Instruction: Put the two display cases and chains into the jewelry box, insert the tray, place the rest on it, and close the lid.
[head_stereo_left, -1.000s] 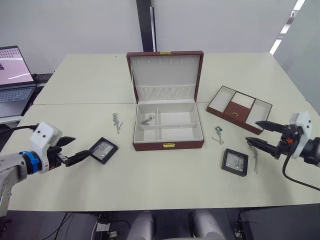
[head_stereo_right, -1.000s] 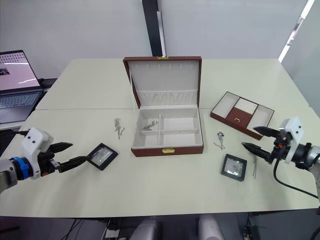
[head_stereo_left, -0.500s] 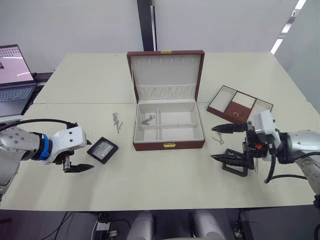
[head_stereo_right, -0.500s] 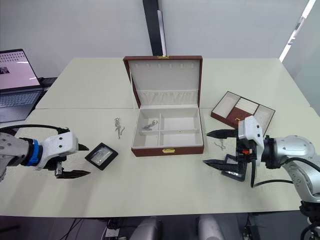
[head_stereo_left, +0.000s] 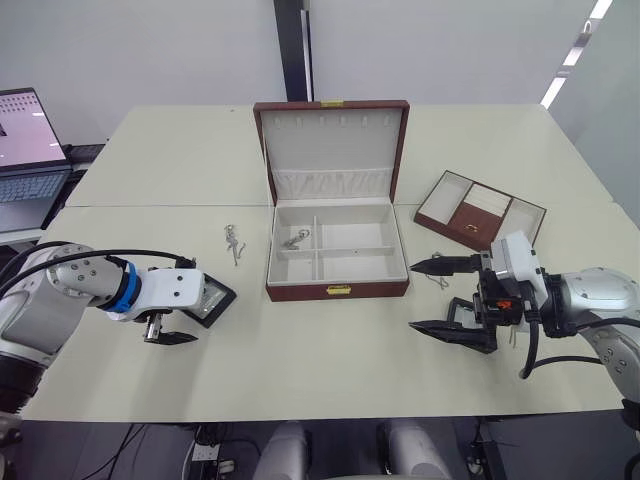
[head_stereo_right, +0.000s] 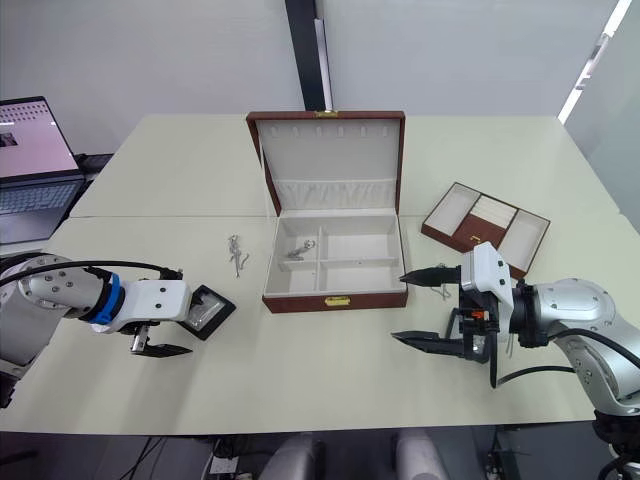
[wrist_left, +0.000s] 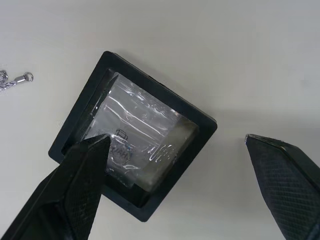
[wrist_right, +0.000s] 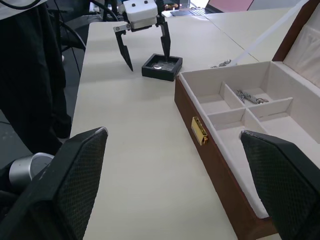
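We saw the left gripper (head_stereo_left: 172, 326) with jaws wide over the black display case (wrist_left: 131, 155), its clear film glared. A chain (head_stereo_left: 233, 242) lay beside the open jewelry box (head_stereo_left: 336, 290). The right gripper (head_stereo_right: 420, 309), jaws wide, hid the second case.

Bare cream tabletop (head_stereo_left: 320, 350) lies open in front of the open brown jewelry box (head_stereo_left: 336, 250); its upright lid (head_stereo_left: 331, 150) blocks approach from behind.
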